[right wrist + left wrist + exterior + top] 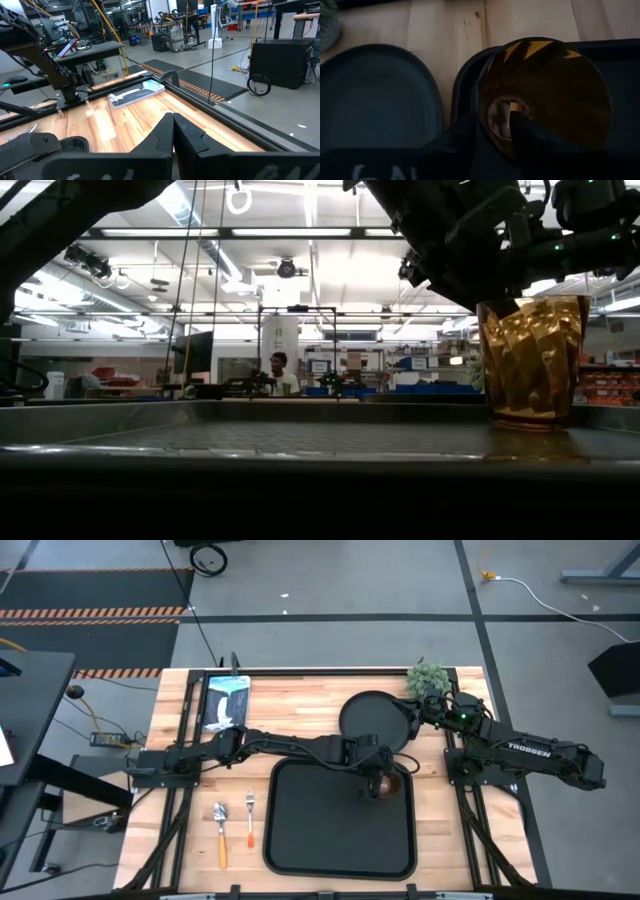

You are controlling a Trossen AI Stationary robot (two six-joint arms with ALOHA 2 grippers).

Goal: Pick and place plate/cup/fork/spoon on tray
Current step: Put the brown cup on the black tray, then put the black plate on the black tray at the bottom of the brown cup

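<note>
The amber cup (pixel 392 783) is upright at the far right corner of the black tray (pixel 300 840), and my left gripper (pixel 378 783) is opening on it from above. In the low view the cup (pixel 530 360) has its base at the tray floor. The round black plate (pixel 368 718) lies on the table just beyond the tray. My right gripper (pixel 410 710) is shut and empty at the plate's right rim. The fork (pixel 249 815) and the spoon (pixel 221 830) lie on the table left of the tray. My left gripper is letting go of the cup's wall at its rim (pixel 482 115), with one finger (pixel 520 132) inside the cup and one outside. The fingers come from above, pointing down. The cup stays upright; whether its base rests on the tray or is just above it, I cannot tell.
A small green plant (pixel 428 678) stands at the far edge beside the right arm. A blue and white flat pack (pixel 226 700) lies at the far left. The tray's middle and near part (pixel 340 840) hold nothing.
</note>
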